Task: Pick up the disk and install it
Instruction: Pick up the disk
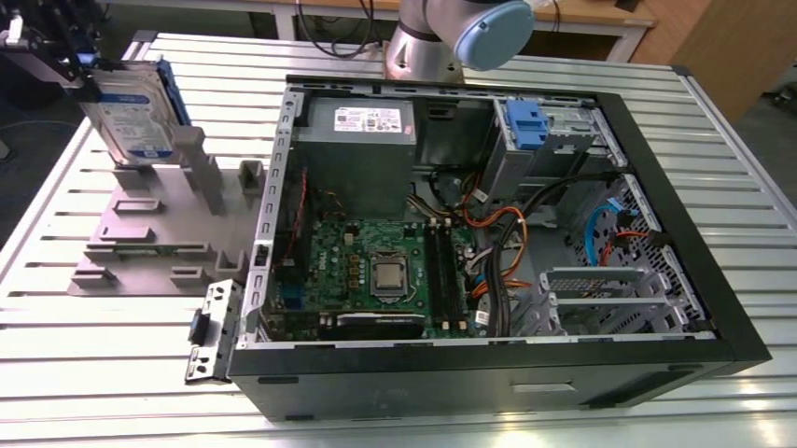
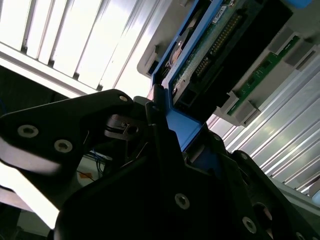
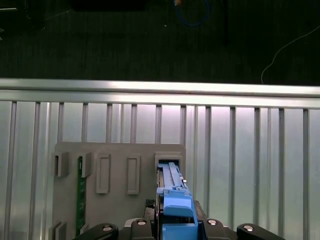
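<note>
End effector [image 1: 65,67] is cut off at the frame edge in the exterior view, so only part of its black body shows. It's clamped on the disk [image 1: 129,105] near the top edge. In the second wrist view a black finger [image 2: 159,125] lies against the disk's blue rail, with the circuit-board side and connector behind it.

The disk hangs upright outside the PC case [image 1: 697,280], off the case's side toward the exterior view's left, label side visible. Can't tell if its lower edge is clear of the grey fixture plate [image 1: 137,233] or seated in a slot. The first wrist view has it edge-on over 1 slot. 1 green memory stick [image 3: 79,192] stands in another fixture slot.

Inside the case are the power supply [image 1: 361,121], blue drive-bay latch [image 1: 524,126] and motherboard [image 1: 373,266]. The cable bundle [image 1: 498,243] hides part of the case floor. The robot arm base [image 1: 442,42] stands behind the case. Everything sits on the slatted aluminium bench [image 1: 734,187].
</note>
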Controlling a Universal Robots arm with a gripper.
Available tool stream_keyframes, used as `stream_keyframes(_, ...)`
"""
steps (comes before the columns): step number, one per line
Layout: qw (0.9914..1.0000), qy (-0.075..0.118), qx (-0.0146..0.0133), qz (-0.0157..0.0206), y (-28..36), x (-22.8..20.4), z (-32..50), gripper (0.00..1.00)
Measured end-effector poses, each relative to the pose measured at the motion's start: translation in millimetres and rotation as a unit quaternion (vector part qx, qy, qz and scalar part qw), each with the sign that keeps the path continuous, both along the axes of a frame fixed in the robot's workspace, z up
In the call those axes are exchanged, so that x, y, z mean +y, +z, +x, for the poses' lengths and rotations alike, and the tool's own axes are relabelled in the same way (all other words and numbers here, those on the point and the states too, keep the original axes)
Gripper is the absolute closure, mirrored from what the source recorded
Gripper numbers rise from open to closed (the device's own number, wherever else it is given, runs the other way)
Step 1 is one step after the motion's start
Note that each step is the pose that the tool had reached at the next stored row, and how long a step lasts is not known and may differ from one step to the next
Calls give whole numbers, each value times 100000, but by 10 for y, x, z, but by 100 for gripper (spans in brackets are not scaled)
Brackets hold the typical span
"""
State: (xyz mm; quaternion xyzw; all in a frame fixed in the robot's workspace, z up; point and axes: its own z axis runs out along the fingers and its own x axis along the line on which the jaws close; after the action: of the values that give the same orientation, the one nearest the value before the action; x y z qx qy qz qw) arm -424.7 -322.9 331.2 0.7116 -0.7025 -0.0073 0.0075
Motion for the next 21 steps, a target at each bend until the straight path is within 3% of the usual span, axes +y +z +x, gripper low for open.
stream_keyframes(15, 100000, -1, -3, -153, 121, 0, 0, 63)
stream_keyframes(21, 100000, 1, -1, -153, 127, 0, 0, 63)
